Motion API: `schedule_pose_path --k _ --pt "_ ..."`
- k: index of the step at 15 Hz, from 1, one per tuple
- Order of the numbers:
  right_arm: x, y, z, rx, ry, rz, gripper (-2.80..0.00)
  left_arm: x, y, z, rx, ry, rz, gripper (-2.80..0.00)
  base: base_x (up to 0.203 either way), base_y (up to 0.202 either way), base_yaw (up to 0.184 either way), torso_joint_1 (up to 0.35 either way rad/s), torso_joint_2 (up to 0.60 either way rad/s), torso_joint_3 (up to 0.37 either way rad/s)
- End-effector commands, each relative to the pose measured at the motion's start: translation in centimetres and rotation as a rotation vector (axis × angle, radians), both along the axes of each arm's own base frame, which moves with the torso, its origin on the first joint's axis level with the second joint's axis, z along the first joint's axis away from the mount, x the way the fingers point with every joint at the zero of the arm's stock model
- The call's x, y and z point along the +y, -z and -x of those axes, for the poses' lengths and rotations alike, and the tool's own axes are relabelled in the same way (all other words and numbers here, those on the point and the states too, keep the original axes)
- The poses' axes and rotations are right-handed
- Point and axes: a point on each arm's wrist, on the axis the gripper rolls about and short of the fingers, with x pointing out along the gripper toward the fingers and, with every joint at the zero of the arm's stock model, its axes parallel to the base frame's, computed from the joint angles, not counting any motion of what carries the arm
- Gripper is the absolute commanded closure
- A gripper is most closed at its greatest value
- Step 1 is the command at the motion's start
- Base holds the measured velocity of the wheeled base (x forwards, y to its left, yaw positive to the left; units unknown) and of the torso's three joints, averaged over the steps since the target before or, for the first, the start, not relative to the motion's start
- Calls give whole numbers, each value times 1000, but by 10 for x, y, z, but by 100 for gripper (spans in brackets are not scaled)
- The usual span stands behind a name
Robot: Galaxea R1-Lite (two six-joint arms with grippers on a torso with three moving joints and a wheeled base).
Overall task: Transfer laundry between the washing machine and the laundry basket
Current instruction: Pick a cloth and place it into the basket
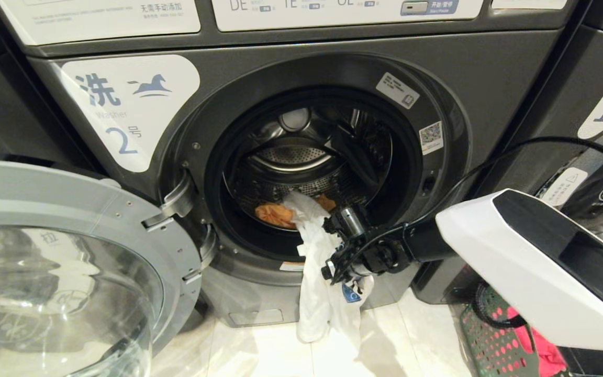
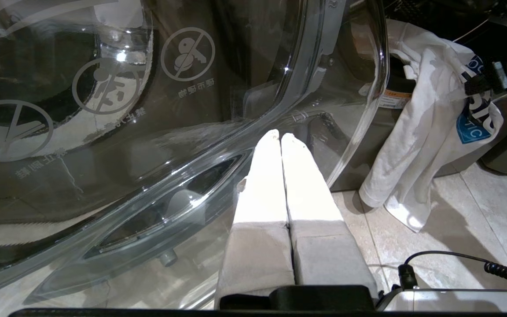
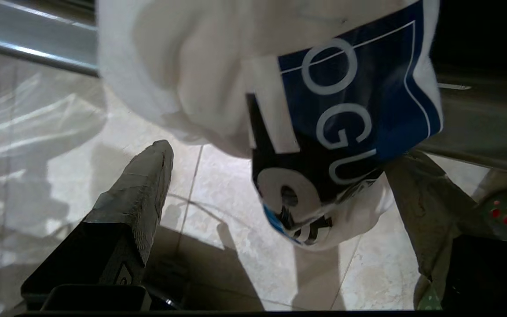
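Laundry first: nearest me, at about four o'clock in my head view, sits the green laundry basket [image 1: 495,340] with something pink in it, tucked under my right forearm. Just beyond, at centre, my right gripper [image 1: 339,264] has its fingers [image 3: 134,193] spread wide and grips nothing; the white T-shirt [image 1: 314,272] with the blue printed patch [image 3: 359,110] hangs between them, draped over the drum lip and trailing to the floor. My left gripper [image 2: 280,136] is pressed shut on nothing, parked low at eight o'clock in front of the open glass door [image 1: 60,262].

Further in, near the centre, an orange garment [image 1: 275,213] lies on the drum floor of the washing machine [image 1: 333,68].

My worry: if I close on only a loose fold near the print, the shirt could slip out mid-swing and land on the floor short of the basket. Its upper part lies beside the orange piece, so a pull might drag that out too. The black cable [image 1: 490,162] looping by the door opening could snag.

Underfoot are pale glossy tiles [image 1: 259,351]; dark grey machines stand on either side, in what looks like a laundromat row.
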Motion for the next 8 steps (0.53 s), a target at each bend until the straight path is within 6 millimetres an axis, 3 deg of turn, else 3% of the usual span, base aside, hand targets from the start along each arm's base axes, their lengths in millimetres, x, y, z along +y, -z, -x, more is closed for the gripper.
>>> schedule_pose_path --k 1,2,3,8 --pt "9 21 -4 3 26 41 -280 0 0 0 -1 -1 0 0 0 0 0 0 0 0" --pt "12 23 -4 -7 48 46 -280 0 0 0 -1 -1 0 0 0 0 0 0 0 0" --pt "13 25 -4 -14 68 55 0 0 0 0 -1 -1 0 0 0 0 0 0 0 0" --pt "14 22 -3 -21 109 50 0 0 0 0 -1 -1 0 0 0 0 0 0 0 0"
